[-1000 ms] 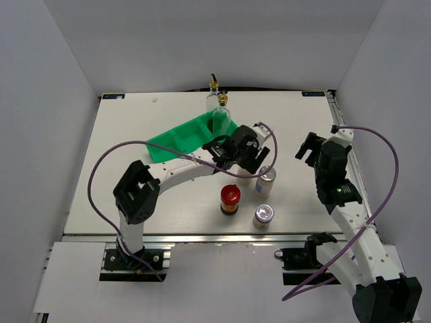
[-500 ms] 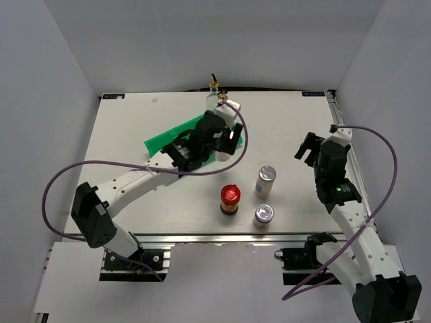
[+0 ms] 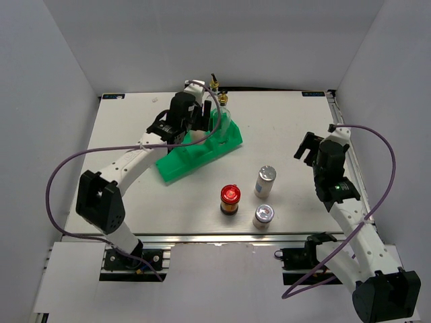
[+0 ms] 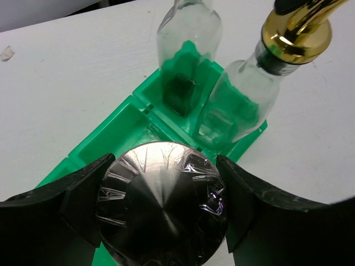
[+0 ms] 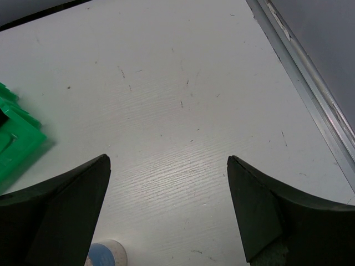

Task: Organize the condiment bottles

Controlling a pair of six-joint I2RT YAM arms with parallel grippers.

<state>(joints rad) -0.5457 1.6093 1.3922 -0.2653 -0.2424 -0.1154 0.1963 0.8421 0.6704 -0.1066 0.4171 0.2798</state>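
Left arm has swung back from mid-surface, so the left claw (image 4: 161,205) now pinches a silver-lidded shaker jar (image 4: 166,233) right above the green tray (image 4: 119,130). A gold-topped cruet (image 4: 238,105) and a second cruet (image 4: 188,33) stand just beyond the claw, at the tray's far end. The right claw (image 5: 166,213) is spread wide over the bare surface (image 5: 183,111).

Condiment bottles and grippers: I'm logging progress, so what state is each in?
Left gripper: shut on a silver-lidded jar, over the green tray.
Right gripper: open, empty.
Red-lidded jar: upright on table, outside tray.
Two other silver-lidded jars: upright on table.
Two cruets: upright at tray's far end.
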